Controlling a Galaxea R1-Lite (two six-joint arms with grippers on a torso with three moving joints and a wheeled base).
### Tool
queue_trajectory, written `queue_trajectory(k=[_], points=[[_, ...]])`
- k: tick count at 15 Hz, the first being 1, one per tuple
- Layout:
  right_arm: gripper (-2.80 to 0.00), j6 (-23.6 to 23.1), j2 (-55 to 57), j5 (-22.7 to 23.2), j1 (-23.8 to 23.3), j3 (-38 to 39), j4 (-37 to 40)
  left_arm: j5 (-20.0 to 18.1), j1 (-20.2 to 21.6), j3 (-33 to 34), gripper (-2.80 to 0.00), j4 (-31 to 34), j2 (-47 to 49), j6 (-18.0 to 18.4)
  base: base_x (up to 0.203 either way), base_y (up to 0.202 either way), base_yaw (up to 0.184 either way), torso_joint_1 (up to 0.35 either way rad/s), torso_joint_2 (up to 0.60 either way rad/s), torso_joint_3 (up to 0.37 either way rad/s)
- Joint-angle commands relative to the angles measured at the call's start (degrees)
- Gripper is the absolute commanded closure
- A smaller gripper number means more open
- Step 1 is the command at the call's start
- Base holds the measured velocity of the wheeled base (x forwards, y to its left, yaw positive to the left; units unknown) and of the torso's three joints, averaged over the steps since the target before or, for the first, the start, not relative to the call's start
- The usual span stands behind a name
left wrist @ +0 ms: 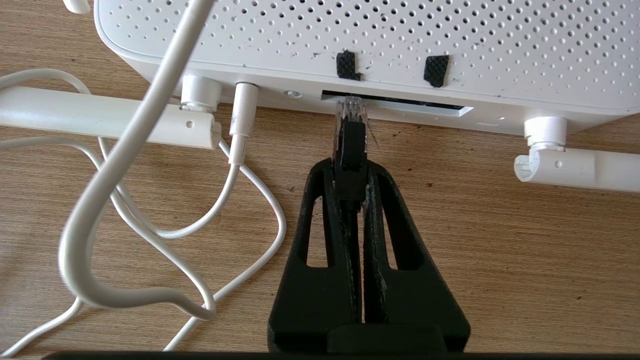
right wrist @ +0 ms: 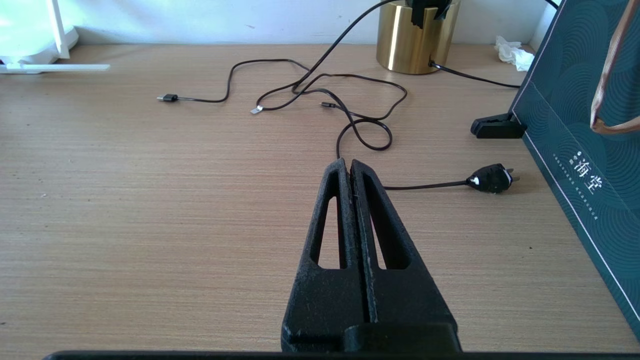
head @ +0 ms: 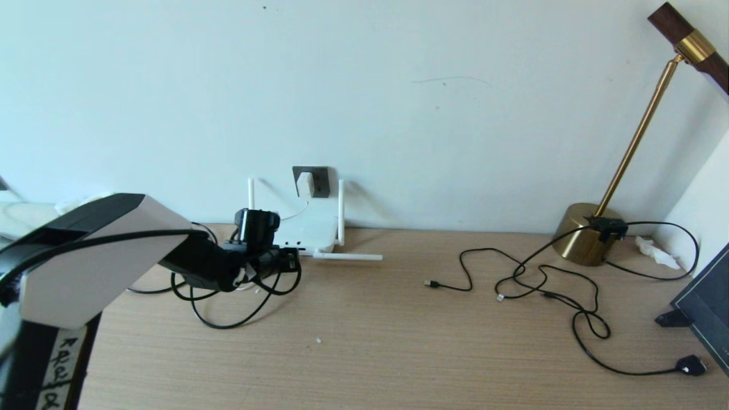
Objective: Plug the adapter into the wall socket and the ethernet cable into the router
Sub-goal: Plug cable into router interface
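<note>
My left gripper (left wrist: pixel 350 167) is shut on the ethernet cable's black plug (left wrist: pixel 351 145). The plug's clear tip (left wrist: pixel 350 107) sits at the mouth of the dark port slot (left wrist: pixel 415 104) on the white router's (left wrist: pixel 350 40) edge. I cannot tell whether it is inside the slot. In the head view the left gripper (head: pixel 287 259) is right in front of the router (head: pixel 310 230), and the black cable (head: pixel 226 327) loops on the desk in front of it. The white adapter (head: pixel 305 184) sits plugged in the dark wall socket (head: pixel 322 182). My right gripper (right wrist: pixel 346 162) is shut and empty over bare desk.
The adapter's white cord (left wrist: pixel 150 125) coils beside the router, and two antennas (left wrist: pixel 100 115) (left wrist: pixel 575 167) lie flat on the desk. On the right are thin black cables (head: pixel 547 285), a black mains plug (head: pixel 692 364), a brass lamp (head: pixel 586 233), a tissue (head: pixel 655 250) and a dark green box (head: pixel 706 307).
</note>
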Motion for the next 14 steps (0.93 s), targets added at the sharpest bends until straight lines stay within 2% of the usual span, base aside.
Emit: queue_trajectory(k=[1,9,14], points=[[0.00,0.0,0.0,0.0,0.1,0.0,0.0,0.1,0.0,0.0,0.00,-0.1,-0.2,0.0,0.000,0.000,0.000,0.000,0.00,0.000],[0.00,0.0,0.0,0.0,0.0,0.0,0.0,0.1,0.0,2.4,0.00,-0.9,-1.5,-0.1,0.000,0.000,0.000,0.000,0.00,0.000],[0.00,0.0,0.0,0.0,0.0,0.0,0.0,0.1,0.0,6.8,0.00,-6.0,-2.5,-0.1,0.000,0.000,0.000,0.000,0.00,0.000]])
